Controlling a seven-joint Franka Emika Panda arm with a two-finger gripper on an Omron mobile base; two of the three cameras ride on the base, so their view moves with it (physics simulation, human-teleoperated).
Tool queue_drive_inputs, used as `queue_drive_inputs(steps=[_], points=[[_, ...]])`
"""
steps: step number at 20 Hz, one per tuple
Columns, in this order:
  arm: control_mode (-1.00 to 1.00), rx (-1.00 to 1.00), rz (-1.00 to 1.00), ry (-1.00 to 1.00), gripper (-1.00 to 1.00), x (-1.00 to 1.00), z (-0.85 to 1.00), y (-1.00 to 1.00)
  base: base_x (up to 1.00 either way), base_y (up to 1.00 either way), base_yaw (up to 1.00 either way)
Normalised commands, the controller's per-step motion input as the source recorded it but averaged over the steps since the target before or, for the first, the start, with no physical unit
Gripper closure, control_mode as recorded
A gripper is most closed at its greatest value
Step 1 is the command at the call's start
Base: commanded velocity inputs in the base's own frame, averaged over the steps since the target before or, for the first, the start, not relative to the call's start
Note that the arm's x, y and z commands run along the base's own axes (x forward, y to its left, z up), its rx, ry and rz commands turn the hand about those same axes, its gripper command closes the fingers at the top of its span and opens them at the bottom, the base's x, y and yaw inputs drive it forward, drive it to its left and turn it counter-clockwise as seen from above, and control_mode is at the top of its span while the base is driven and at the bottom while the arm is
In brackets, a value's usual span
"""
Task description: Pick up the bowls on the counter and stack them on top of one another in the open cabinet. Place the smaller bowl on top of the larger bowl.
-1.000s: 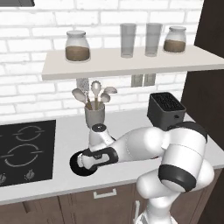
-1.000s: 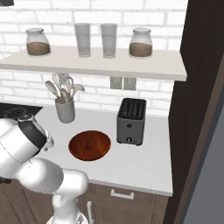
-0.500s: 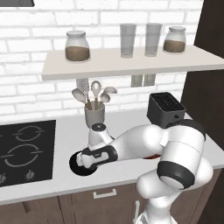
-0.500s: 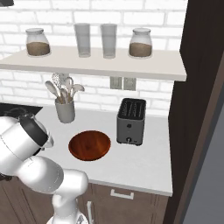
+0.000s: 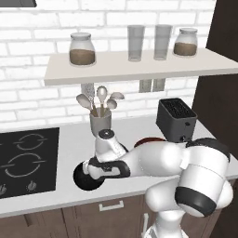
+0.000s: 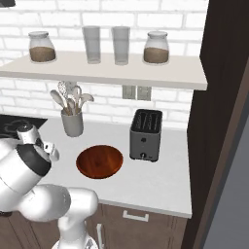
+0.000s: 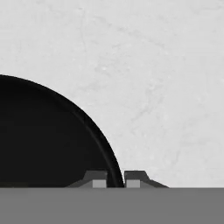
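Observation:
The smaller bowl (image 5: 83,182), glossy black, sits on the light counter (image 5: 69,139) near its front edge, just right of the cooktop. My gripper (image 5: 92,173) reaches down onto its right rim. In the hand view the black bowl (image 7: 43,140) lies at the lower left, and my gripper (image 7: 114,180) is shut on its rim, one fingertip inside and one outside. The larger bowl (image 6: 99,161), reddish-brown and shallow, rests on the counter in front of the toaster; in the left base view a sliver of it (image 5: 149,140) peeks out behind my arm. The open cabinet is out of view.
A grey utensil cup (image 5: 100,122) stands behind the black bowl, close to my wrist. The black toaster (image 6: 145,134) sits at the back right. A black cooktop (image 5: 25,160) lies to the left. Overhead hangs a shelf (image 5: 139,65) with jars and glasses. A dark tall panel (image 6: 219,121) bounds the right.
The jaws have gone from wide open to shut on the black bowl's rim. The arm has shifted; both bowls have stayed in place.

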Motion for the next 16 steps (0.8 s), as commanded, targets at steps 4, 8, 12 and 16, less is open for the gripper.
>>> queue_drive_inputs(steps=[4,8,12,16], points=[[-1.0,0.1,-0.19,-0.19,1.0,-0.51,0.75,-0.67,0.0,0.0,0.0],[-1.0,0.18,-0.31,-0.12,1.0,-0.27,0.93,-0.87,0.0,0.0,0.0],[-1.0,0.18,-0.34,-0.14,1.0,-0.08,0.95,-0.96,0.0,0.0,0.0],[-1.0,0.17,-0.37,-0.12,1.0,0.0,0.89,-1.0,0.0,0.0,0.0]])
